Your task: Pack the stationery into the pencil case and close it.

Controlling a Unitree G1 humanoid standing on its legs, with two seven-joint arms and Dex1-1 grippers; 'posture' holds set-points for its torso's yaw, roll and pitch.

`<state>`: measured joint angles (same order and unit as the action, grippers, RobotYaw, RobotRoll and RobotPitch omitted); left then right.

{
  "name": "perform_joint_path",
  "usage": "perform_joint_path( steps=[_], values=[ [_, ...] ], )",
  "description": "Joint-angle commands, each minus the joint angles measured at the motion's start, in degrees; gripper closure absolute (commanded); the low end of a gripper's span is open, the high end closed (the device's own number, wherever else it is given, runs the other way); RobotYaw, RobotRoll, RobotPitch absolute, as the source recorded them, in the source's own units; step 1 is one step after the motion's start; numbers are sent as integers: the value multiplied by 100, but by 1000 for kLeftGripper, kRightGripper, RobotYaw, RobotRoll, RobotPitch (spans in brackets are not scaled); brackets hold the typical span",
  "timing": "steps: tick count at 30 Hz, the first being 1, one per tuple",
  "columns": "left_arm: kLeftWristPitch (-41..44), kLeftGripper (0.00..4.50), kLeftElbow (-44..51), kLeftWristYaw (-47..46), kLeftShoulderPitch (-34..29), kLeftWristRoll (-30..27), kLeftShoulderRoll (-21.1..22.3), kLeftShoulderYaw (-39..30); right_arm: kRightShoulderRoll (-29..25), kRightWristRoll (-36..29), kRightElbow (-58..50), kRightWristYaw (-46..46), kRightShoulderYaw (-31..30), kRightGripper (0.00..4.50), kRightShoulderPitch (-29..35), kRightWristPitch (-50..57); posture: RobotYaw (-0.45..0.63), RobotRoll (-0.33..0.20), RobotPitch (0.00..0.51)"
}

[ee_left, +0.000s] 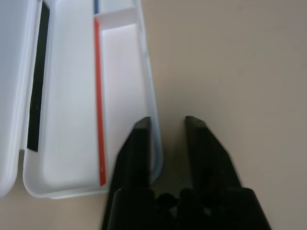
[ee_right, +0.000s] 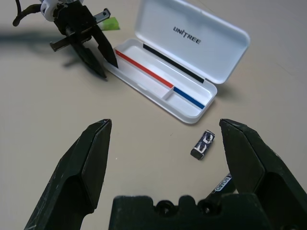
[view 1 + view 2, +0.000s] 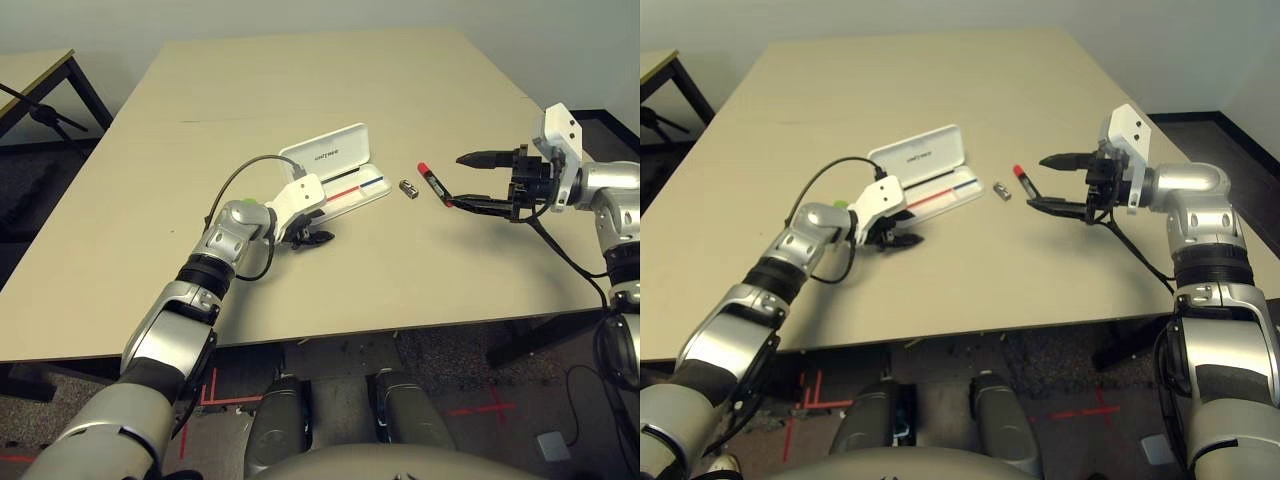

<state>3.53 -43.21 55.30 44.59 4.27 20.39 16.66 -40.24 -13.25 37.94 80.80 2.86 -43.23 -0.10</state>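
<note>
Near the surface's middle, the open pencil case (image 3: 338, 178) lies empty; left tool (image 3: 312, 238) nearly together beside it, seemingly empty. Right tool (image 3: 473, 180) gapes above the red marker (image 3: 432, 183). Next: grasp the case's edge with the left tool.

A pale beige tabletop (image 3: 300, 120) carried everything. Near its middle lay the pencil case (image 3: 340, 172), a flat white box with its lid swung open and propped up behind the tray; a red and a blue stripe ran along the inside of the tray. Just beside the end of the case nearer the robot's right sat a small silver-dark metal piece (image 3: 408, 189), apart from the case. Next to that, further to the right, lay a red marker (image 3: 430, 179) with black parts. At the opposite end of the case a light-green bar (image 2: 111, 23) rested flat on the surface.
</note>
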Motion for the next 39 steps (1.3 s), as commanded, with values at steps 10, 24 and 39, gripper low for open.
perform_joint_path(
  steps=[10, 24, 39],
  values=[
    [-275, 4465, 1070, 774, -322, -45, 490, 42, -194, 16, 39, 9, 3, 0, 62, 19, -78, 0, 64],
    [666, 4465, 3287, 2219, -1214, -641, 1445, 167, -277, 43, 238, -52, 26, 0, 85, -65, -64, 0, 61],
    [998, 4465, 3019, 2306, -1212, -698, 1329, 291, -268, -65, -29, -182, 94, 0, 366, 12, -87, 0, 61]
  ],
)
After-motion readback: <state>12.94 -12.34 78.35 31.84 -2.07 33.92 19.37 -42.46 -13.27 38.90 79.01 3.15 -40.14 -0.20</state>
